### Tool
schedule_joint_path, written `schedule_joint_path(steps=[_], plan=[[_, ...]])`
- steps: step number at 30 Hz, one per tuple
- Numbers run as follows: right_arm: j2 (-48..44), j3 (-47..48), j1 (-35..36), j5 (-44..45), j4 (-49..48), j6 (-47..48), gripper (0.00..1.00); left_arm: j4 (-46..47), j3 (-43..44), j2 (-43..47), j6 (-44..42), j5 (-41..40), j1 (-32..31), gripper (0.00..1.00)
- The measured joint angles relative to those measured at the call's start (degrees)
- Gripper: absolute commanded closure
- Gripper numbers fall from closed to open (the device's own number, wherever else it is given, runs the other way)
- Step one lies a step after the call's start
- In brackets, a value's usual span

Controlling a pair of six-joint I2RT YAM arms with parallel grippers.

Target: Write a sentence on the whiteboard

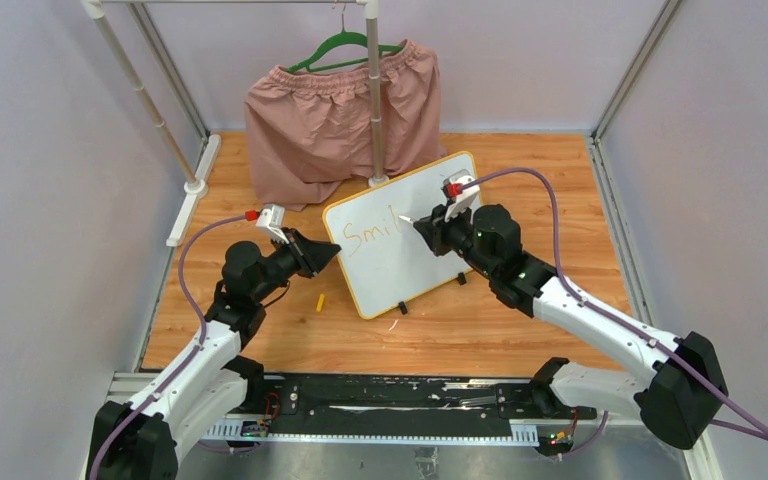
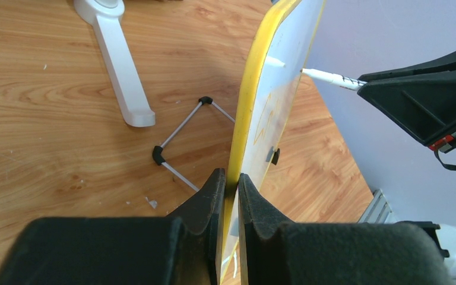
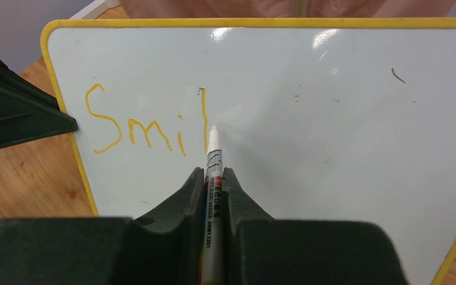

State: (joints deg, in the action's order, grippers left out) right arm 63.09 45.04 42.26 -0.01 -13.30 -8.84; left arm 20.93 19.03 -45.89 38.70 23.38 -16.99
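The whiteboard [image 1: 400,255] with its yellow frame stands tilted on black feet at mid-table. Orange letters "Smil" [image 1: 373,231] are on its upper left; they also show in the right wrist view [image 3: 148,122]. My left gripper [image 1: 332,255] is shut on the board's left edge [image 2: 246,119], its pads [image 2: 214,190] on either side of the frame. My right gripper [image 1: 422,228] is shut on a white marker [image 3: 214,172] whose tip [image 3: 213,128] is close to the board, just right of the "l". The marker also shows in the left wrist view [image 2: 331,78].
Pink shorts [image 1: 340,115] hang on a green hanger from a white rack behind the board. The rack's white foot [image 1: 192,190] lies at left, also in the right wrist view [image 2: 119,65]. A small yellow cap [image 1: 321,300] lies on the wood in front of the board's left side.
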Motion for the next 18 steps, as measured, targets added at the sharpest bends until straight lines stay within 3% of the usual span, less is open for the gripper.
schedule_joint_path(steps=[18], plan=[[0.1, -0.7, -1.8, -1.6, 0.2, -2.1, 1.00, 0.0, 0.0, 0.0, 0.0, 0.0, 0.0, 1.00]])
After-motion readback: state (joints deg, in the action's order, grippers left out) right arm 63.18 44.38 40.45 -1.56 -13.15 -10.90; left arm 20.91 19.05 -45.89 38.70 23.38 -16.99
